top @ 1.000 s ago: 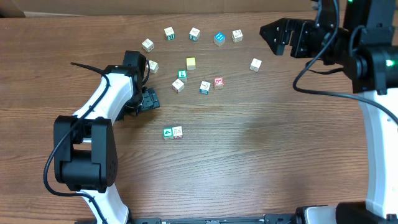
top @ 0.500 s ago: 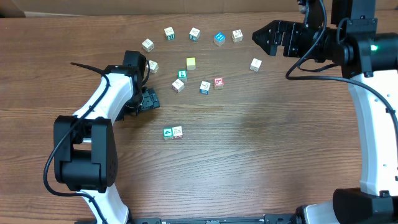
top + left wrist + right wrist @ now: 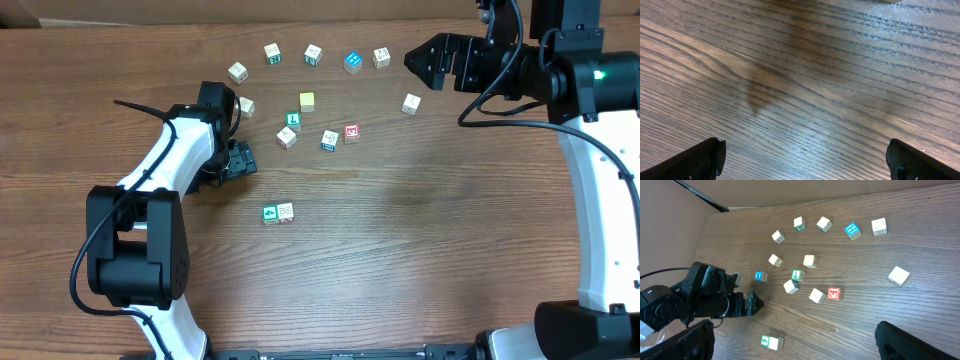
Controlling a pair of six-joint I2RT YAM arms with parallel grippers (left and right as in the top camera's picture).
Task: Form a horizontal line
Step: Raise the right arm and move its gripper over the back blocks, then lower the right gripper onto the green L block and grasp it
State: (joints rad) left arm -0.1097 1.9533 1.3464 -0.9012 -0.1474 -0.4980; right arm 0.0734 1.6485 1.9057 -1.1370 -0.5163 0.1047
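Blocks (image 3: pixel 307 100) scattered; two-block row (image 3: pixel 277 213) begun.
Left fingers (image 3: pixel 700 159) and right fingers (image 3: pixel 920 342) apart, empty; next block should butt the row squarely.

This looks like a robot test bench in a lab. Two jointed arms, the left (image 3: pixel 165 165) and the right (image 3: pixel 600 200), both in white and black casings, rise from the near edge of a wood-grain surface (image 3: pixel 420 250). A thin black cable (image 3: pixel 140 108) trails loose off the left one. A plain brown board (image 3: pixel 670 225) closes off the far edge and the far left corner. The only goods are small printed cubes (image 3: pixel 307 100), strewn toward the far edge.
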